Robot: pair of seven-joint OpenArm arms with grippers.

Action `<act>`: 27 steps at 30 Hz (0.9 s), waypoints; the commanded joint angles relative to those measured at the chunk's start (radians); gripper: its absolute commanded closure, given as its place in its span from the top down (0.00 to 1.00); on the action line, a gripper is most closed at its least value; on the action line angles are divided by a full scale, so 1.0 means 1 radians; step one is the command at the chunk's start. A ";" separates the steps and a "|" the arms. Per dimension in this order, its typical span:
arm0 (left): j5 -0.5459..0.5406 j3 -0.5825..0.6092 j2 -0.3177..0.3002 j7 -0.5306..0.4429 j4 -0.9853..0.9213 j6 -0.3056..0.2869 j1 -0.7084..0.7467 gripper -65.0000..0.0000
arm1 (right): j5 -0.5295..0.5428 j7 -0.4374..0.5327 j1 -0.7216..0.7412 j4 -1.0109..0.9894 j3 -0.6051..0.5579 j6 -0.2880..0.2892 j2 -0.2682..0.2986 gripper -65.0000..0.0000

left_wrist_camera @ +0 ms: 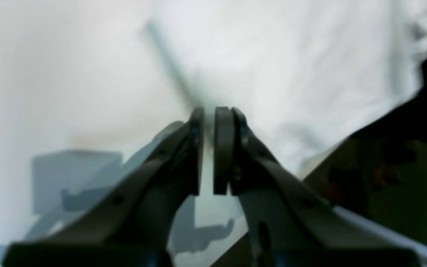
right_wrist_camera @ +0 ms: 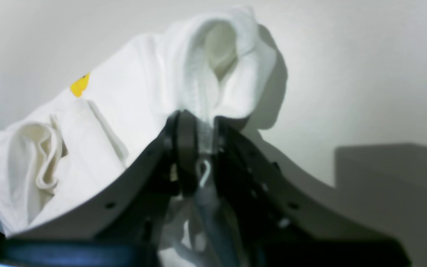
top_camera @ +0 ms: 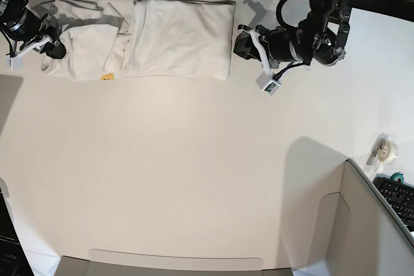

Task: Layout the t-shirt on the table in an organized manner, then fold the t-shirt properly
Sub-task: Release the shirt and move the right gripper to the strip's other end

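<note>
The white t-shirt lies along the far edge of the off-white table, its right part flat, its left part bunched. A bit of yellow print shows at its near edge. My right gripper is at the shirt's left end, shut on a fold of white cloth in the right wrist view, where the gripper pinches the ribbed edge. My left gripper is at the shirt's right edge. In the left wrist view its jaws stand nearly together above the table by the cloth's edge.
A grey cardboard box stands at the near right corner. A tape roll and a keyboard lie by the right edge. The table's far edge runs just behind the shirt, with dark floor beyond.
</note>
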 commanded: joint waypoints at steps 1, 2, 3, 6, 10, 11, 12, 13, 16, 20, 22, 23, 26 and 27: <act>-0.021 -0.007 -0.012 -0.029 0.019 -0.005 0.004 0.05 | 0.016 -0.004 0.006 0.014 0.004 -0.003 0.019 0.02; -0.021 -0.007 -0.023 -0.043 0.019 -0.005 0.014 0.06 | 0.016 -0.004 0.006 0.014 0.004 -0.003 0.019 0.00; -0.021 -0.005 -0.030 -0.052 0.017 -0.005 0.021 0.06 | 0.016 -0.004 0.006 0.016 0.001 -0.003 0.019 0.00; -0.020 -0.003 -0.037 -0.065 0.014 -0.005 0.043 0.06 | 0.021 -0.004 0.006 0.020 -0.002 -0.003 0.010 0.00; -0.018 -0.002 -0.035 -0.065 0.012 -0.005 0.050 0.06 | 0.087 -0.004 0.002 0.023 -0.003 -0.003 -0.006 0.00; -0.018 -0.002 -0.035 -0.065 0.012 -0.005 0.055 0.06 | 0.104 -0.004 -0.001 0.034 -0.003 -0.003 -0.006 0.00; -0.018 -0.002 -0.035 -0.065 0.012 -0.005 0.060 0.06 | 0.119 -0.004 -0.004 0.053 -0.005 -0.003 -0.010 0.00; -0.018 -0.002 -0.035 -0.065 0.012 -0.005 0.061 0.06 | 0.127 -0.004 -0.006 0.074 -0.006 -0.003 -0.012 0.00; -0.018 0.000 -0.035 -0.065 0.011 -0.005 0.067 0.06 | 0.133 -0.004 -0.024 0.157 -0.026 -0.003 -0.026 0.00; -0.018 0.000 -0.035 -0.065 0.011 -0.005 0.073 0.06 | 0.136 -0.004 -0.049 0.283 -0.078 -0.003 -0.033 0.00; -0.018 0.000 -0.035 -0.065 0.011 -0.005 0.073 0.06 | 0.148 -0.004 -0.055 0.338 -0.123 -0.003 -0.033 0.00; -0.018 0.000 -0.035 -0.065 0.009 -0.005 0.073 0.06 | 0.150 -0.004 -0.064 0.369 -0.149 -0.003 -0.041 0.00; -0.017 0.000 -0.035 -0.065 0.006 -0.005 0.073 0.06 | 0.143 -0.004 -0.075 0.447 -0.217 -0.003 -0.078 0.00; -0.017 0.000 -0.035 -0.065 -0.001 -0.005 0.073 0.06 | 0.136 -0.004 -0.075 0.458 -0.249 -0.003 -0.088 0.00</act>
